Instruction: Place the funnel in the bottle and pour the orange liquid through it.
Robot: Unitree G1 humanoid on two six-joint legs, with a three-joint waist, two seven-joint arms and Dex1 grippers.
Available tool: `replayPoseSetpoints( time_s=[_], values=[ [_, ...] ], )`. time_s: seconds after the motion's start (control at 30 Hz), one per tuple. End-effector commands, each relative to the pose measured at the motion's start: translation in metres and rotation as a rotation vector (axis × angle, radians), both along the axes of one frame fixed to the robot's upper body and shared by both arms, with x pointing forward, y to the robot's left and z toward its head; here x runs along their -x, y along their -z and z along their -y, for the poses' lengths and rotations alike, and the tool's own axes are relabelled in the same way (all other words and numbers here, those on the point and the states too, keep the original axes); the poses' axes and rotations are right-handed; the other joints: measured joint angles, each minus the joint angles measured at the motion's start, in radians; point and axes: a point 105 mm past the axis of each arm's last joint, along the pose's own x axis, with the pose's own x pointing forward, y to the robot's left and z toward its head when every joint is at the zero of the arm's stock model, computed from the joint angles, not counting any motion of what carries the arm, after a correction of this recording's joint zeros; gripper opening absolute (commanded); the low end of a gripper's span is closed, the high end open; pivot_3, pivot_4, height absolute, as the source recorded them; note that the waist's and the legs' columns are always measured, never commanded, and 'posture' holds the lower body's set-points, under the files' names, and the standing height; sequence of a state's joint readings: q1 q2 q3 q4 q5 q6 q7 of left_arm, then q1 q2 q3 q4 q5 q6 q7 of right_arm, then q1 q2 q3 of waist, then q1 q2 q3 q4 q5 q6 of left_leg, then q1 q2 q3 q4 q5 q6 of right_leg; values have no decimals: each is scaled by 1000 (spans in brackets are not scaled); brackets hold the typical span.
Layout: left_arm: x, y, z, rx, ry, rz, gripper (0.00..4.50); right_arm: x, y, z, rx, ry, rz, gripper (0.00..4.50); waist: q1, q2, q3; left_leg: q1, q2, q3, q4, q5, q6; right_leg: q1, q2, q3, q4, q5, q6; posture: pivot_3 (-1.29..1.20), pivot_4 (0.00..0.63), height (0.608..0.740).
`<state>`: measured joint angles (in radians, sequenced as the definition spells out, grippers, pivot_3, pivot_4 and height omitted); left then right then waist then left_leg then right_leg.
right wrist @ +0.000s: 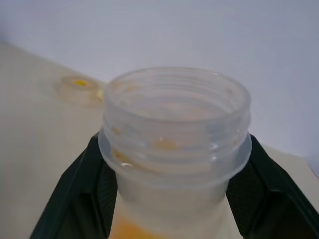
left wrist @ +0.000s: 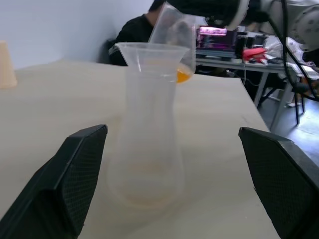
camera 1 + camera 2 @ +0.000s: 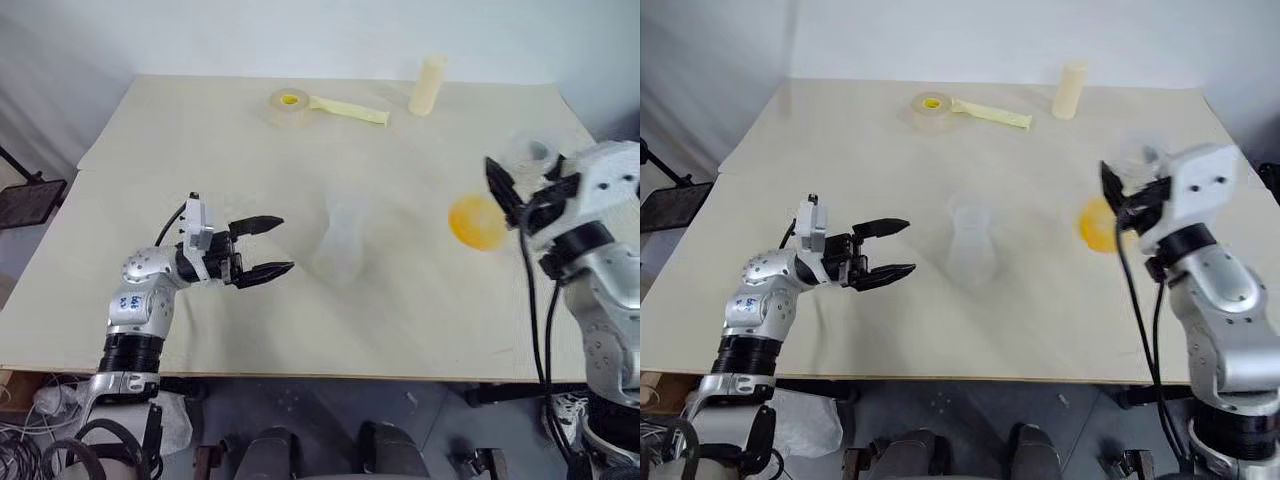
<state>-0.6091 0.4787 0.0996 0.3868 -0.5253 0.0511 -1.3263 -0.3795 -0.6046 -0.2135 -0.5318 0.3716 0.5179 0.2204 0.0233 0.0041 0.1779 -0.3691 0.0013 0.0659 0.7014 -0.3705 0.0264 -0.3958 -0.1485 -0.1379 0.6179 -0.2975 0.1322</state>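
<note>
Counter (image 3: 200, 150): pale beige, matte, smooth top.
Bottle (image 3: 340, 240): clear frosted plastic, wide round base tapering to a narrower neck – stands upright near counter centre.
Funnel (image 2: 149, 52): clear, flared round mouth, sits in the bottle's neck per left wrist view.
Left gripper (image 3: 265, 247): black textured fingers, jaws wide, nothing betw. them; points at the bottle from its left, near but apart.
Right gripper (image 1: 174, 194): jaws clamped on a clear container (image 1: 174, 144) w/ ribbed, threaded round mouth – fingers either side below the rim.
Container: held off the counter, to the right of the bottle.
Orange liquid (image 3: 475, 220): translucent yellow-orange, small amt pooled in the container's bottom.
Tape roll (image 3: 288, 103): yellow-centred, w/ pale yellow strip trailing right, far side of counter.
Cylinder (image 3: 428, 85): opaque cream, upright, far edge.
</note>
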Motion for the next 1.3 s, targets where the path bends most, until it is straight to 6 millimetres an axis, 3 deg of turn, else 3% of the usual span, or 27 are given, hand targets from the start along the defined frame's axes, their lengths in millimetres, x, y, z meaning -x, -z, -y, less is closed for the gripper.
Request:
replayPoseSetpoints(
  time_s=[0.03,0.17,0.43,0.67,1.3],
  values=[
    [-1,-5,-2,-23,59,52,4500,8,-23,-30,90,-31,120,2463,-2,0,0,0,0,1,0,0,0,0,0,-1,0,0,0,0,150,740],
    [-5,-8,-2,-23,94,77,4500,3,-25,-47,251,-35,189,2463,-2,0,0,-1,0,2,0,0,0,0,0,-2,0,0,0,0,150,740],
    [-7,-17,6,-1,173,81,4500,-2,-9,-86,666,-87,312,2463,-13,-1,0,-2,0,2,0,0,0,-1,0,-3,0,0,0,0,150,740],
    [-4,-19,9,25,186,84,4500,-11,-10,-107,820,-55,376,2463,-32,-1,0,-2,1,0,-1,0,0,-1,-1,-5,0,0,0,0,150,740],
    [3,-13,11,49,178,64,4500,-28,-16,-111,1083,77,553,2463,-31,-1,0,-2,1,-1,-1,0,0,-1,-1,-6,1,0,0,0,150,740]
  ],
)
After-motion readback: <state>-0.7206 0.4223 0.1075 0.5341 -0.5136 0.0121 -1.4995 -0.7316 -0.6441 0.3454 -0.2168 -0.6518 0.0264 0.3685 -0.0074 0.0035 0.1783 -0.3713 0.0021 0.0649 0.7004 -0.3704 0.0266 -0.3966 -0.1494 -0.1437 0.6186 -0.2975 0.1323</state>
